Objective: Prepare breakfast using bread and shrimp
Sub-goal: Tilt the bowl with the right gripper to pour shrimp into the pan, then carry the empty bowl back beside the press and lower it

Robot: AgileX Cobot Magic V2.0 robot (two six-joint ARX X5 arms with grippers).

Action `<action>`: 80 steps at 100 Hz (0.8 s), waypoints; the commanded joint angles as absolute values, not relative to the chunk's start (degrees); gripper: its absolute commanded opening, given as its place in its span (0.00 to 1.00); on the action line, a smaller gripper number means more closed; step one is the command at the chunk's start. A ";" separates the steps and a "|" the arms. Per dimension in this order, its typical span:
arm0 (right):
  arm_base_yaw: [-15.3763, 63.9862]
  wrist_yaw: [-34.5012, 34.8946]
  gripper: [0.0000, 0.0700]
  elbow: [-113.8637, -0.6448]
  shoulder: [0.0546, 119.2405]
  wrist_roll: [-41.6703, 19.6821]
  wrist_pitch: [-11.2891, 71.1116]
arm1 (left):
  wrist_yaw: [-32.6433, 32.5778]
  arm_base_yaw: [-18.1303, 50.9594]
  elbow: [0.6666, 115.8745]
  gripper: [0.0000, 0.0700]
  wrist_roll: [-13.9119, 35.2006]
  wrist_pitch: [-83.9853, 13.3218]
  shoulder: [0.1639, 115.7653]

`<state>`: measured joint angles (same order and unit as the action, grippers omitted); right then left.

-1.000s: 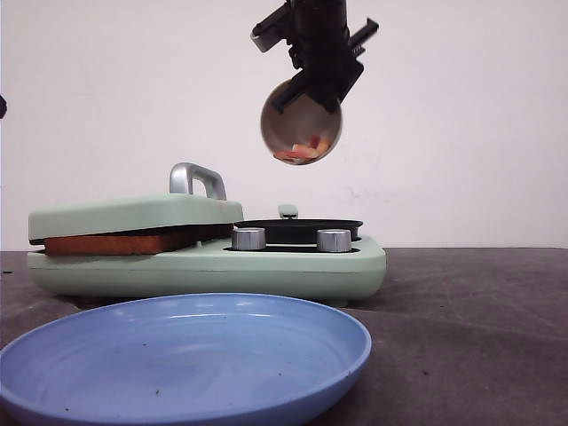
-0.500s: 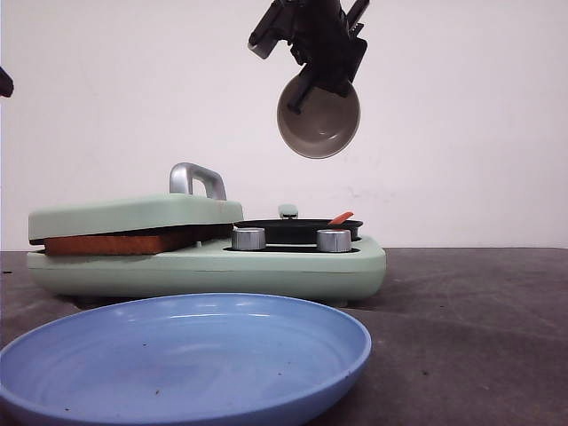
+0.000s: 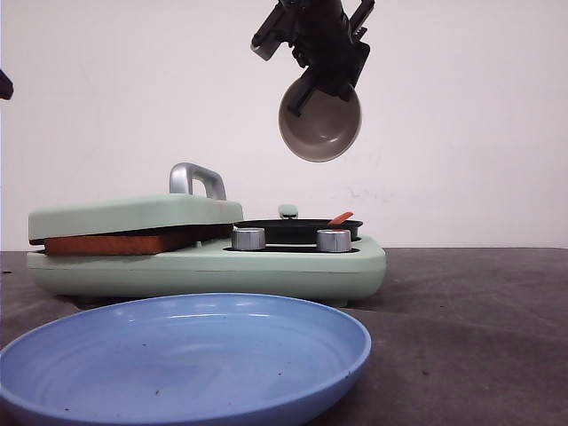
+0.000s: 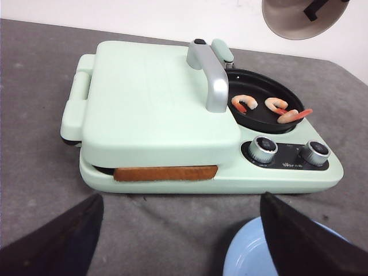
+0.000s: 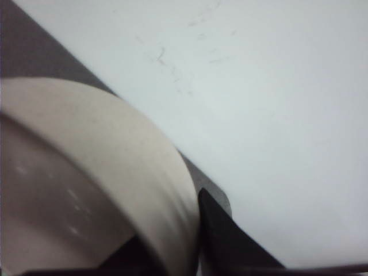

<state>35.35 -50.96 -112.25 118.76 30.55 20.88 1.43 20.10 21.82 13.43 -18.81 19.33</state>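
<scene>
Breakfast maker on a dark grey worktop (image 3: 479,311) before a plain white wall (image 3: 461,106).

We see the right tool (image 3: 321,78) clamping the rim of a tilted beige bowl (image 3: 321,124) above the black pan (image 4: 259,103), where three shrimp (image 4: 276,106) lie, one poking over the rim. The bread (image 4: 165,173) sits under the shut lid of the mint-green appliance (image 4: 155,109), one crust edge showing. A blue plate (image 3: 186,355) rests nearest the camera. The left tool (image 4: 184,241) has its fingers spread wide, holding nothing.
</scene>
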 commanded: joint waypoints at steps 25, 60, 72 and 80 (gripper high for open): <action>35.66 -49.15 0.00 -115.77 118.98 20.93 28.84 | 1.48 20.27 22.44 0.67 12.88 -19.94 19.35; 30.37 -35.99 0.00 -124.22 115.68 0.62 48.23 | 1.50 20.27 22.44 0.67 12.91 -20.03 19.35; 27.05 -29.54 0.00 -128.35 115.68 -4.14 56.16 | 1.50 20.27 22.44 0.67 12.99 -20.16 19.35; 24.71 -26.17 0.00 -130.47 115.68 -6.33 60.42 | 1.50 20.27 22.44 0.67 13.08 -20.16 19.35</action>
